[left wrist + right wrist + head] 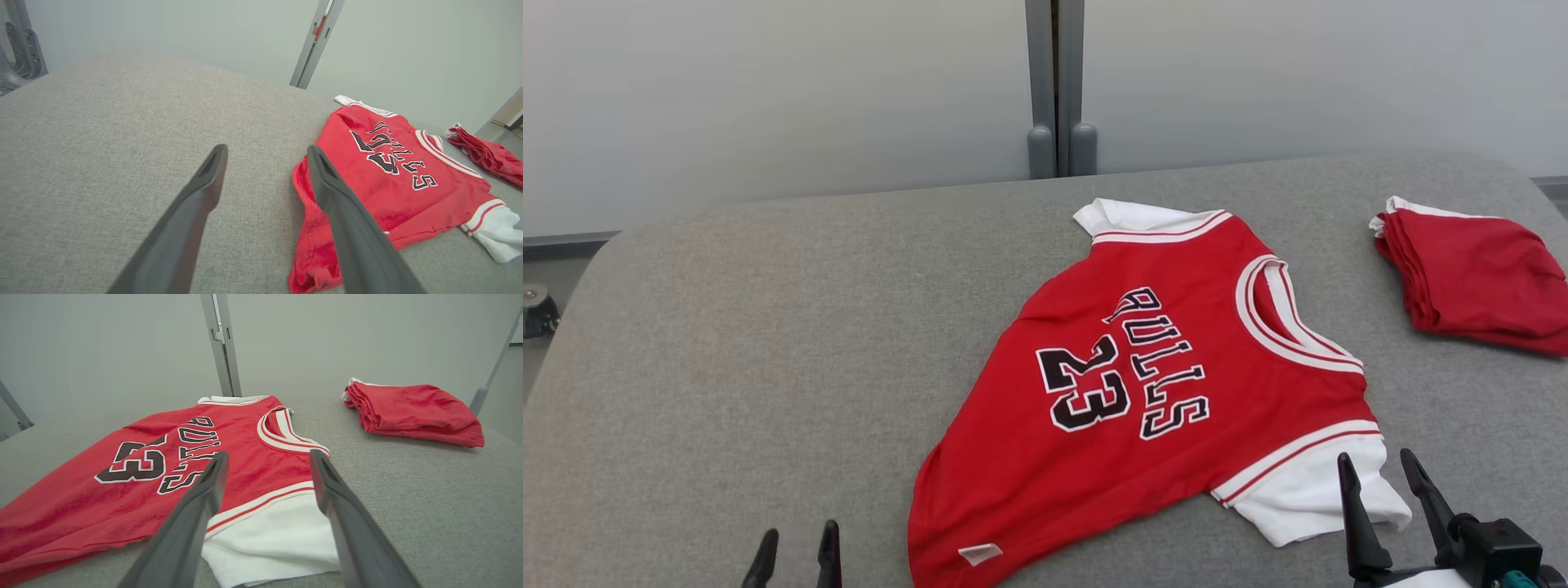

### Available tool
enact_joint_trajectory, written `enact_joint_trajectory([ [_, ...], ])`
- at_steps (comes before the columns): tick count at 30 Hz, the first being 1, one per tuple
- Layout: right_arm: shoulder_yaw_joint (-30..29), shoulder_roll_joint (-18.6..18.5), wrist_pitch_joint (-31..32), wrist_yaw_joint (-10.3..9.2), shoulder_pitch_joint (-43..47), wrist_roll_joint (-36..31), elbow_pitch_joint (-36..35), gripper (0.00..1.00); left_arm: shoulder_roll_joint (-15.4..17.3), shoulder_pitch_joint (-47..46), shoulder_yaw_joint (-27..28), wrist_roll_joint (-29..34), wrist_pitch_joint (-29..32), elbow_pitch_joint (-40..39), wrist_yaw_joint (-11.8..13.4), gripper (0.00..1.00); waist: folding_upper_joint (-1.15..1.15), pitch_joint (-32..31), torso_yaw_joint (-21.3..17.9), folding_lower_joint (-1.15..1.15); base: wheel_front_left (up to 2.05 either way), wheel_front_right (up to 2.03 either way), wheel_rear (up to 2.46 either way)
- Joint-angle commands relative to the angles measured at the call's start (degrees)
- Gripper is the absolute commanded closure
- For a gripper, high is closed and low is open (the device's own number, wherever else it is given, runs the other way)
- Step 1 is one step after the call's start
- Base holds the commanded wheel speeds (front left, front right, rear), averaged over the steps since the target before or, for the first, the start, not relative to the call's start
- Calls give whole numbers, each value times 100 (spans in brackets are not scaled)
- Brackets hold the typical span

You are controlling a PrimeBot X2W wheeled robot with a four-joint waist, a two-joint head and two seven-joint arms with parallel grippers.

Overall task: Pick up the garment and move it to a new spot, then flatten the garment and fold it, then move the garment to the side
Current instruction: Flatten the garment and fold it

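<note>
Red garment (1160, 384) lay spread on the grey surface (768, 343), right of frame centre, long axis running from lower-left hem to upper-right collar; right gripper (1376, 457), fingers apart, stood at its white lower-right sleeve, nearer than left gripper (800, 532), fingers likewise apart, left of the hem.

The jersey (1143, 384) runs off head view's bottom edge.

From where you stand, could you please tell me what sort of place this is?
Probably a robot test cell for garment folding: a grey padded table, plain pale wall panels joined by a grey post, and a folded red stack beside the red jersey.
</note>
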Motion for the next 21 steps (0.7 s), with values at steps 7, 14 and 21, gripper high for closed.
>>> enact_joint_trajectory([
  [7,-16,-6,-15,-9,17,27,-92,0,-367,49,580,488,-7,-320,9,0,0,-126,81,0,0,0,0],
  [14,-44,-5,-15,-9,59,-6,-85,0,-415,-26,522,796,-7,-171,10,0,0,-209,144,0,0,0,0],
  [21,47,-6,-15,-9,-132,7,25,0,-409,-232,288,980,-8,-5,10,0,0,-170,169,0,0,0,0],
])
